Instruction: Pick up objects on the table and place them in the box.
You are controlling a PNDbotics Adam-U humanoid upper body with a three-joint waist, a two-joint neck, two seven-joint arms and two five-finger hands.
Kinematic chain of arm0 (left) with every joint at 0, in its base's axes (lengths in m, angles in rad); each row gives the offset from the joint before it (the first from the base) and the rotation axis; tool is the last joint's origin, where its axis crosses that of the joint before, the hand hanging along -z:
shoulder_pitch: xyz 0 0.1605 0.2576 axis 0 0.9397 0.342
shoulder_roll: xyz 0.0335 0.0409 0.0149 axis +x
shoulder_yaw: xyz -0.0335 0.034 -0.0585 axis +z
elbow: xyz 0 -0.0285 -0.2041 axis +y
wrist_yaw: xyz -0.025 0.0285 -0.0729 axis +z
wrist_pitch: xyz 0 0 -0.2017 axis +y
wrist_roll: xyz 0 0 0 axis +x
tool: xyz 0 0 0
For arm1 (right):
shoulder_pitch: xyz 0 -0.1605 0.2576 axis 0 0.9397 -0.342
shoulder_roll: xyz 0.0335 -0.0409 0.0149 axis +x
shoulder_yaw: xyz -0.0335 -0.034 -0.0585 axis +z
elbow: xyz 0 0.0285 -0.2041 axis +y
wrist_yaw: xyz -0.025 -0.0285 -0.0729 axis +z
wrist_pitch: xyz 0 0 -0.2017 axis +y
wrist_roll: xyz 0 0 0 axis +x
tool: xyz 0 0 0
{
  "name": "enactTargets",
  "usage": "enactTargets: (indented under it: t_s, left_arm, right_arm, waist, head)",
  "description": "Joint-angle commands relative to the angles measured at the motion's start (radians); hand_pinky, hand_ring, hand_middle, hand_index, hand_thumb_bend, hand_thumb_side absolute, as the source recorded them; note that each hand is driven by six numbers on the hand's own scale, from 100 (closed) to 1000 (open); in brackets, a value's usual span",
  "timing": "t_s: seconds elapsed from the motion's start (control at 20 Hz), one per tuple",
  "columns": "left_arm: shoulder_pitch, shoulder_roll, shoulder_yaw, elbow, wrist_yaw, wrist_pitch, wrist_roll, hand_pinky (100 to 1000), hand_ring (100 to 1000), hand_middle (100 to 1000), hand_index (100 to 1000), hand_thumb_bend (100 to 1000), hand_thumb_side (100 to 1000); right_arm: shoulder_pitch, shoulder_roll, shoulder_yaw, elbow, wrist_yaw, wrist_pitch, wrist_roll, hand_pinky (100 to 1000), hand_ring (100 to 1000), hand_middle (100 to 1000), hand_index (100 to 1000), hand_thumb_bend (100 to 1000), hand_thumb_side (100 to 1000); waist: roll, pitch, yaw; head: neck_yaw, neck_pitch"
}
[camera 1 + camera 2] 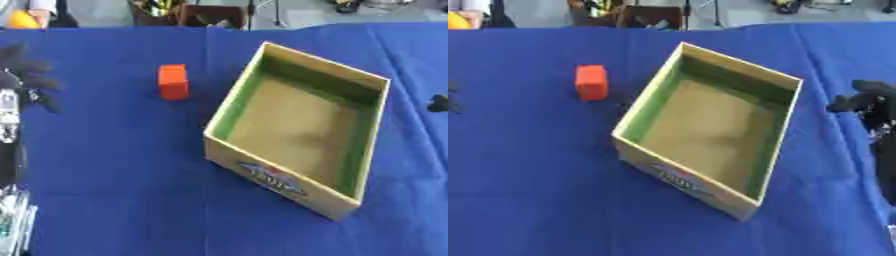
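An orange block (173,81) lies on the blue table cloth (114,165), left of an open cardboard box (297,130) with a green inner rim. Nothing shows inside the box. My left hand (26,75) hovers at the far left edge, fingers spread and relaxed, a good way left of the block. My right hand (866,102) shows at the right edge, to the right of the box, fingers relaxed and holding nothing.
The cloth covers the whole table. Beyond its far edge stand dark objects (197,15) and something yellow (22,19) at the top left corner. Part of my left arm (10,220) shows at the lower left.
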Motion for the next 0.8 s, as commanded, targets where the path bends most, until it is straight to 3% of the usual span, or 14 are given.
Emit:
enactTargets:
  t_s: [0.05,0.2,0.4,0.65,0.8]
  left_arm:
    - [-0.010,0.009,0.001,-0.019,0.001,0.002,-0.001,364,548,603,842,100,843]
    - [-0.013,0.029,0.005,-0.019,-0.008,0.014,0.006,363,548,607,845,100,841]
    - [-0.040,0.105,0.003,-0.019,-0.055,0.060,-0.003,361,561,657,874,100,830]
    - [-0.132,0.228,-0.021,0.016,-0.131,0.135,-0.074,364,571,698,887,100,787]
    - [-0.196,0.300,-0.068,0.076,-0.175,0.180,-0.119,376,584,718,897,100,794]
  right_arm:
    - [-0.002,-0.006,-0.004,-0.020,0.007,0.002,0.000,857,635,534,771,100,874]
    - [-0.001,-0.007,-0.004,-0.020,0.005,0.004,0.000,857,636,534,771,100,874]
    - [0.003,-0.011,-0.004,-0.020,0.002,0.012,-0.001,857,636,535,771,100,876]
    - [0.012,-0.019,-0.004,-0.020,-0.002,0.022,0.001,857,637,536,771,100,878]
    - [0.017,-0.022,-0.003,-0.020,-0.002,0.023,0.002,858,637,535,771,100,877]
  waist:
    - [-0.002,-0.023,0.000]
    - [-0.001,-0.027,0.002]
    - [0.006,-0.041,0.012]
    - [0.018,-0.061,0.020]
    - [0.022,-0.064,0.015]
  head:
    - [0.004,-0.011]
    - [-0.001,-0.012]
    - [-0.015,0.004]
    - [-0.023,0.018]
    - [-0.023,0.024]
